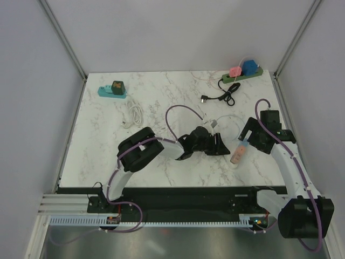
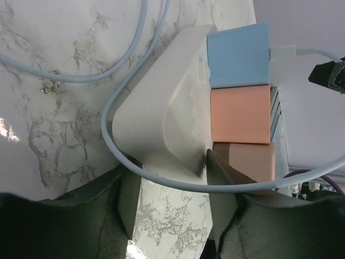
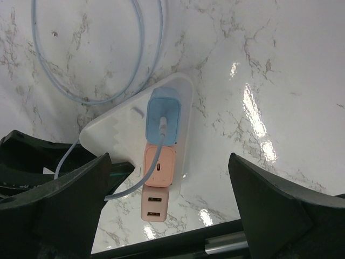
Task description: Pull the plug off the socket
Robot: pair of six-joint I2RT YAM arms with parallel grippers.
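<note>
- White power strip point(image 3: 121, 129) lies on the marble tabletop point(image 3: 280, 65), and three plugs sit in a row on its face. The tan plug point(image 3: 153, 202) is at the end nearest the left gripper point(image 2: 170, 167), the salmon plug point(image 3: 159, 164) is in the middle, and the blue plug point(image 3: 164, 110) is at the far end with a pale cable point(image 2: 81, 75) leading out of it.
- The left fingers point(image 2: 126, 199) straddle the strip's end beside the tan plug, one on each side. They look pressed onto it, bracing it.
- The right gripper point(image 3: 168, 162) hovers over the strip. Its fingers point(image 3: 70, 194) are spread wide on either side of the plug row and touch nothing.
- As I judge it, the strip is held and the pull has not begun, since all three plugs are fully seated.
- The next move calls for the right gripper to come down over one plug, close on its flat sides and draw it straight off the strip's face. I cannot tell which plug is meant.
- The strip's long axis runs along the plug row, from the tan end to the blue end. The plugs point out of its face, roughly up from the tabletop.
</note>
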